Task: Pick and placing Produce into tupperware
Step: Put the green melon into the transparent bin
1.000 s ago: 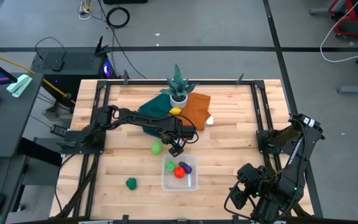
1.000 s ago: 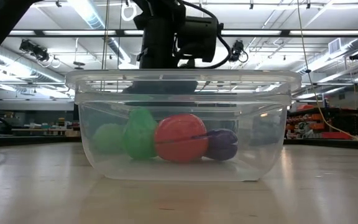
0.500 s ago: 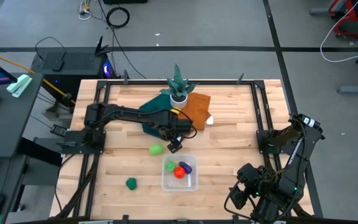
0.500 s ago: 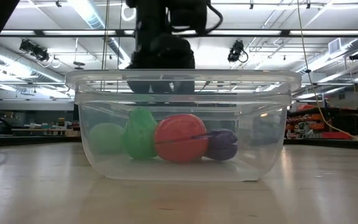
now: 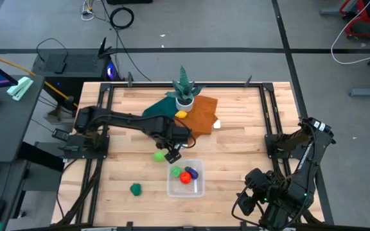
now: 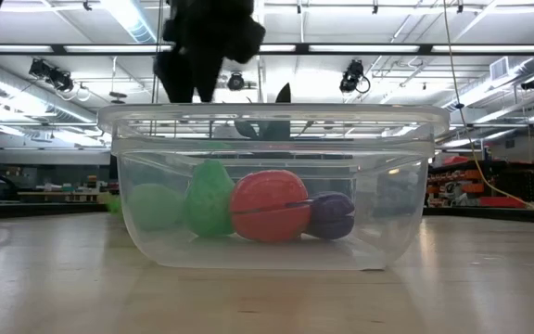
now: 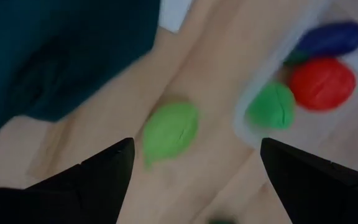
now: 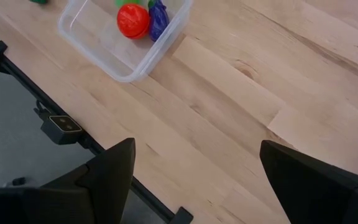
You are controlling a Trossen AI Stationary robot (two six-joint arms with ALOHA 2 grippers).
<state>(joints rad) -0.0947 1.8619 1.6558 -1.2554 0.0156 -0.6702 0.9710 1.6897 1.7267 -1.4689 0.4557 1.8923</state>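
The clear tub (image 5: 185, 179) stands near the table's near edge and holds a red (image 5: 185, 178), a green (image 5: 175, 172) and a purple (image 5: 193, 172) piece of produce. A loose green piece (image 5: 160, 155) lies on the wood just left of the tub's far corner. Another green piece (image 5: 135, 188) lies left of the tub, and the yellow one (image 5: 181, 115) rests on the orange cloth. My left gripper (image 5: 173, 153) hovers open over the loose green piece (image 7: 169, 130), which shows between its fingers. My right gripper (image 8: 197, 149) waits open at the near right corner.
A spiky plant in a white pot (image 5: 184, 93) stands at the far middle, on a teal cloth (image 5: 156, 112) and an orange cloth (image 5: 201, 110). Black rails (image 5: 101, 115) frame the table on the left and right. Bare wood lies right of the tub.
My left gripper has risen from just beyond the tub's far edge and shifted slightly left, ending over the loose green piece. It stays open. The produce and the tub have kept their places.
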